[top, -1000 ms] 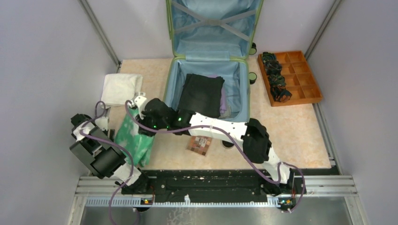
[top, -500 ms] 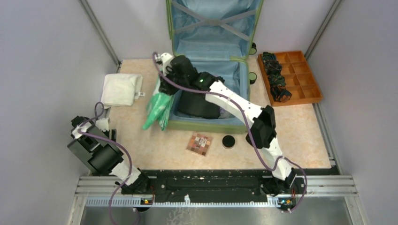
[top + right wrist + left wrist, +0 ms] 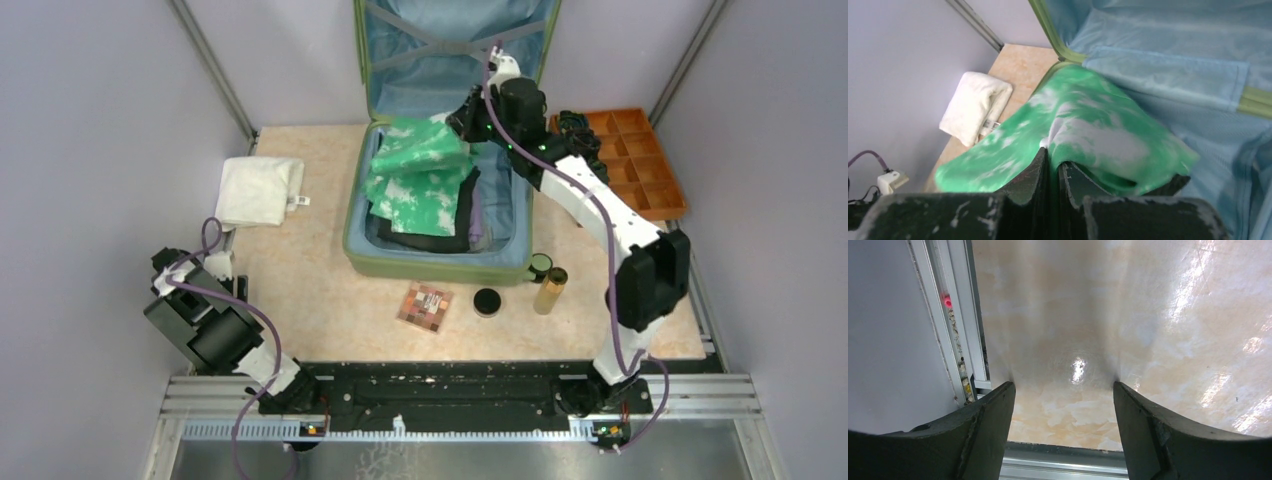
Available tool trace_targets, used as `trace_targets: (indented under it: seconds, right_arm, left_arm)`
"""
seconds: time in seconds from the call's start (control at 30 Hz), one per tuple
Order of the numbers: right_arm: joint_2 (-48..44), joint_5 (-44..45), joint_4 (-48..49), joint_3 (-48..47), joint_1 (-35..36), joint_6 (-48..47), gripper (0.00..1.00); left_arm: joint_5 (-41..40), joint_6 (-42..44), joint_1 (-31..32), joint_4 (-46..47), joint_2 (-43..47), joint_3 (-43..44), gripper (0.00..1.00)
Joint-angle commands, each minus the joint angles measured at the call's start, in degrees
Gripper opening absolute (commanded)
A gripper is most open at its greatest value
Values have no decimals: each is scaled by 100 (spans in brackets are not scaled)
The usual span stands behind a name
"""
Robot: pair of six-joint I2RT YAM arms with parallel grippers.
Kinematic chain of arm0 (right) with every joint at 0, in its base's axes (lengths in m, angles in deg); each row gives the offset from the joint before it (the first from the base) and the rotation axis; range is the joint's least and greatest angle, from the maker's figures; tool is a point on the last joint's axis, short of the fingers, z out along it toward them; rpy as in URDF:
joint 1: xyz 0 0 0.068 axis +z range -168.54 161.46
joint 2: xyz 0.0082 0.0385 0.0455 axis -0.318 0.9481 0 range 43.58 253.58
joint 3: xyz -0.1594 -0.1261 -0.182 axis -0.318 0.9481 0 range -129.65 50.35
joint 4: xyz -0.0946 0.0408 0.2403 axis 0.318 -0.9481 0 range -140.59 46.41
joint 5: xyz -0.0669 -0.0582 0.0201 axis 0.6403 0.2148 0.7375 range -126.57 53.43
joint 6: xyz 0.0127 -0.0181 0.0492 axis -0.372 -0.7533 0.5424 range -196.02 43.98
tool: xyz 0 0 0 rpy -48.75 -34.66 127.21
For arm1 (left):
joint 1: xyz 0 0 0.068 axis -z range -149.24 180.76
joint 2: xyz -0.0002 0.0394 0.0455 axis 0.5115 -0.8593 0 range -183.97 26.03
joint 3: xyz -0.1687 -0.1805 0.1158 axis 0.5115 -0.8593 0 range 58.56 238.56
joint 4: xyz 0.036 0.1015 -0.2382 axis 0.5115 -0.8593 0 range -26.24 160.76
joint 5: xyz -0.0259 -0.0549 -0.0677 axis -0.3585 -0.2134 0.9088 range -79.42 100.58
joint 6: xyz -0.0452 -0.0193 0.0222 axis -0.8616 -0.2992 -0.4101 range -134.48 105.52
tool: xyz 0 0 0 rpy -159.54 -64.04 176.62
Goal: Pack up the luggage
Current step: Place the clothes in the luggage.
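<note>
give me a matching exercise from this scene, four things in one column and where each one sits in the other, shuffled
1 green-white garment
2 white towel
3 gold tube
4 orange tray

a table, right of the luggage, far end
b inside the luggage, on dark clothes
c table, left of the luggage
d table, off the luggage's near right corner

Pairs: 1-b, 2-c, 3-d, 4-a

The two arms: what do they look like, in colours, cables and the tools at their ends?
Both the left arm and the right arm have white links between bulky black joint housings, with a purple cable looping along each. The left tool has broad, smooth black fingers; the right tool has black fingers with whitish scuff marks.
</note>
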Motion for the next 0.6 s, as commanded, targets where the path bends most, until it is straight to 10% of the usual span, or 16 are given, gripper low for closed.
trace_targets:
  seconds: [0.0, 0.4, 0.57]
  right_arm:
    - [-892, 264, 1524, 1504, 107, 703, 0]
    - [566, -133, 335, 1593, 467, 1042, 1]
    - [-99, 338, 145, 2410, 458, 1226, 69]
  left_arm:
    - [217, 48, -24, 229, -68, -219, 78]
    - [268, 214, -21, 127, 132, -242, 79]
    - [303, 277, -19, 54, 119, -170, 79]
